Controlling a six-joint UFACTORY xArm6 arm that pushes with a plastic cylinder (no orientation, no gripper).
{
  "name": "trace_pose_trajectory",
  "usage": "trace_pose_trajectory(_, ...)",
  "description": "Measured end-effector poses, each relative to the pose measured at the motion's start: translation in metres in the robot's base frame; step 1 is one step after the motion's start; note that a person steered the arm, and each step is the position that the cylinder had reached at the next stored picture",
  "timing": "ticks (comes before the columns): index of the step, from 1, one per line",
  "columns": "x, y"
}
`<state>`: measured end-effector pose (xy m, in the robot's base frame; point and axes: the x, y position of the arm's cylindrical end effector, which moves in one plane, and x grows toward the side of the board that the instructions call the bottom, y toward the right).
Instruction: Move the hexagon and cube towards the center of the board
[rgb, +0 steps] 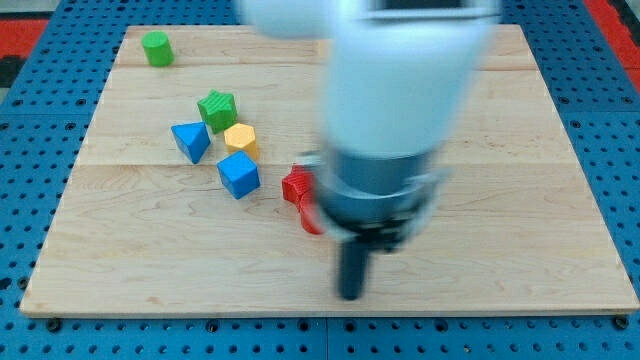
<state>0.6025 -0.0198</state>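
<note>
Yellow hexagon and blue cube are still sitting touching, left of the board's center, so pushing is remaining, while my tip, having no jaws, is standing well apart toward the view's bottom.

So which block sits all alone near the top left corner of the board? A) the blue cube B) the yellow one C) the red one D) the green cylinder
D: the green cylinder stands by itself near the view's top left corner, while the yellow hexagon, the blue cube and the red block sit lower, nearer the middle.
</note>
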Motion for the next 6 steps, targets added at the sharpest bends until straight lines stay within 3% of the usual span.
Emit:
trace_pose_trajectory(1, -0.029, -0.080)
trace_pose_trajectory(3, -0.131, -0.083)
trace_pose_trajectory(4, -0.133, -0.112)
trace_pose_trajectory(5, -0.168, -0.089)
trace_pose_trajectory(6, -0.196, -0.003)
